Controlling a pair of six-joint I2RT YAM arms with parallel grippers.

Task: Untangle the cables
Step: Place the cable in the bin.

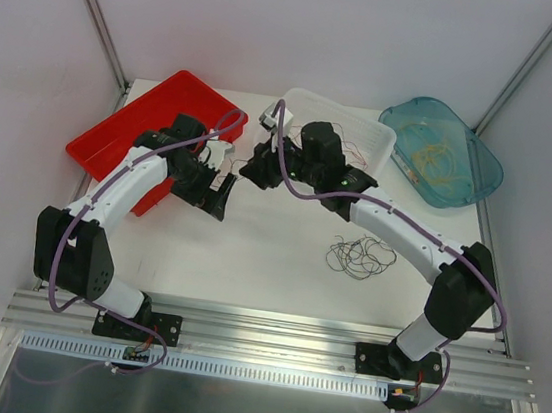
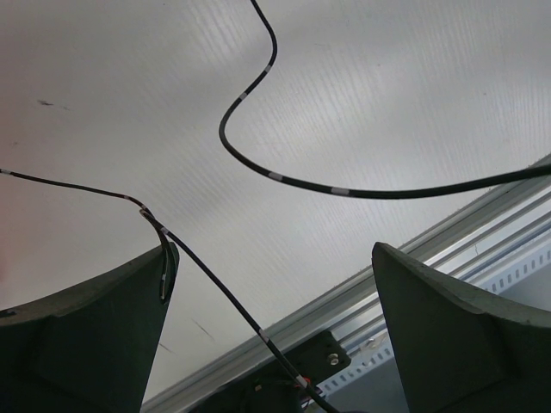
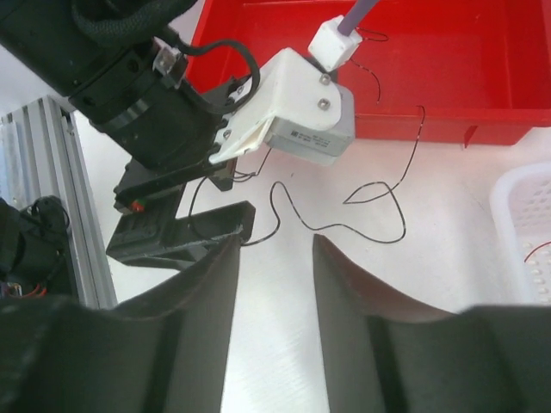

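The table (image 1: 248, 274) is flat and white, with plain pale walls on three sides. A metal rail (image 1: 270, 339) runs along the near edge, right behind both arms.

The left gripper (image 1: 222, 197) has its fingers spread wide and holds nothing. One thin black cable (image 2: 207, 280) lies over the tip of its left finger (image 2: 86, 335). A black cable with white bands (image 2: 275, 176) bends across the bare table just ahead of it.

The right gripper (image 3: 275, 249) sits close by, facing the left one. Its fingers are partly apart, with nothing between them. Just in front of it a thin black cable (image 3: 416, 146) loops on the table and runs up into the red bin (image 3: 482, 77). The bin lies ahead of this hand, past the left gripper.

More cables are well away from both hands. A dark pile of cables (image 1: 361, 255) lies on the table behind the right gripper, beside that arm. The yellow cables (image 1: 433, 160) lie in the blue tray (image 1: 486, 177) at the far corner, on the other side of the right arm.

A white basket (image 1: 366, 127) sits just beside the right gripper, at the back edge. The back of the table is crowded with bin, basket and tray. The widest bare stretch is on the near side of both hands, towards the rail.
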